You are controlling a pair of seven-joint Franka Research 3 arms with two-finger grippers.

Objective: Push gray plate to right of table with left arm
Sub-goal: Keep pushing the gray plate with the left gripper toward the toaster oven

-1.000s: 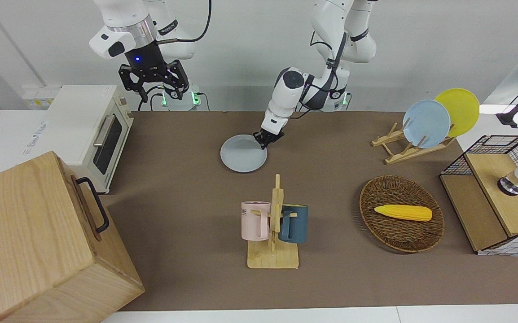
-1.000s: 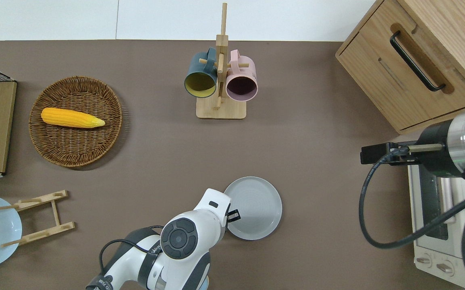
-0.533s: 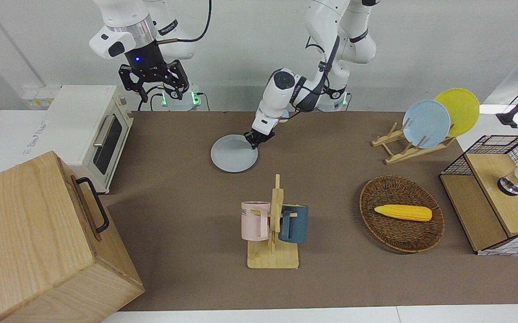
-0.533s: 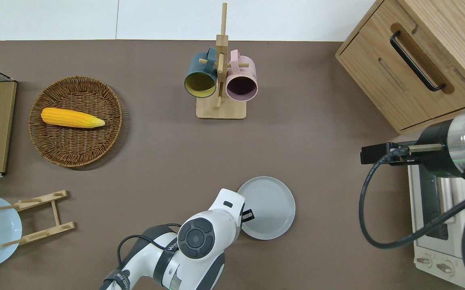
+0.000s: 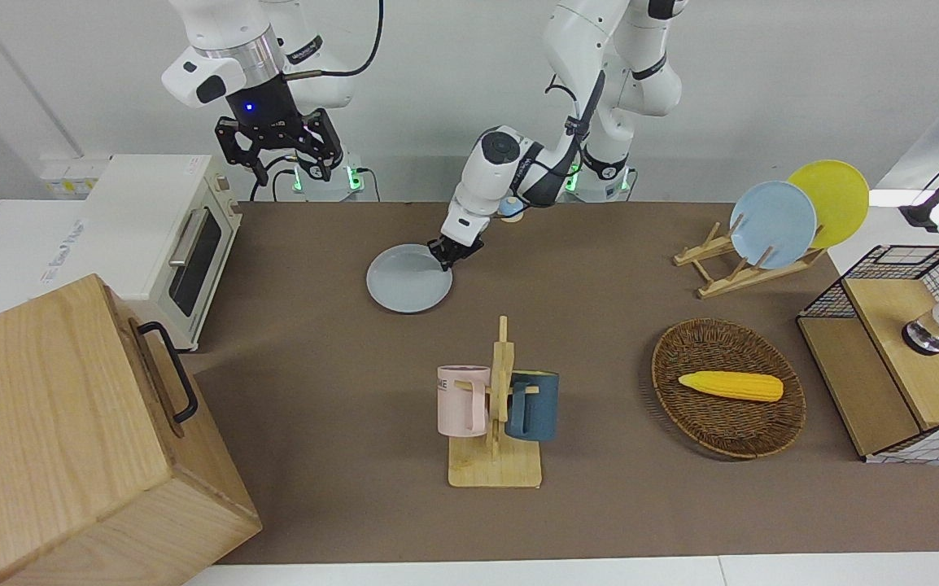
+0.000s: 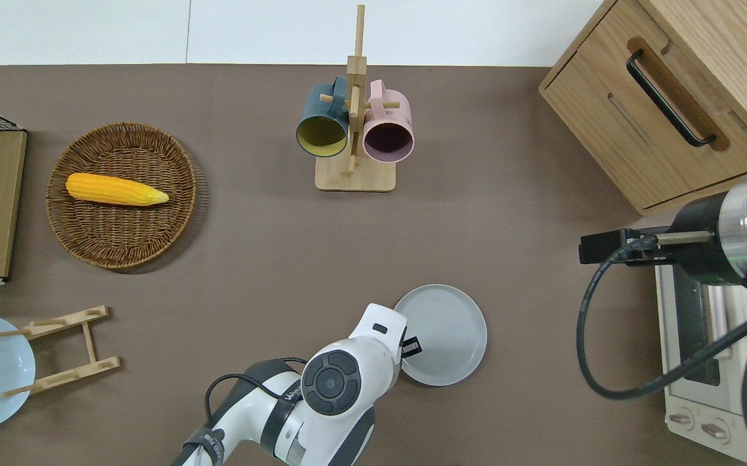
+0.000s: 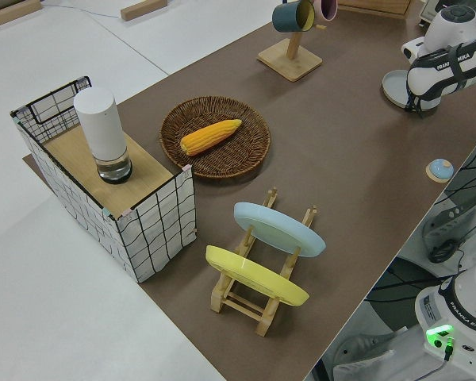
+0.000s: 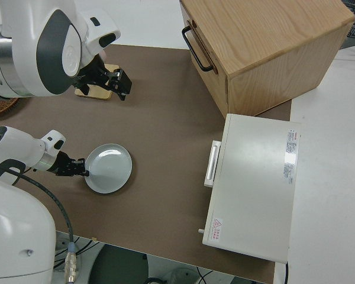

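Left claw: on round pale gray plate rim; finger state unclear.
Open room: bare matte brown tabletop toward white toaster oven.
Right arm: parked.

The left hand sits at the gray plate rim, its fingers too small to tell apart or together. Overhead, the arm's wrist hides the plate's edge next to the hand.
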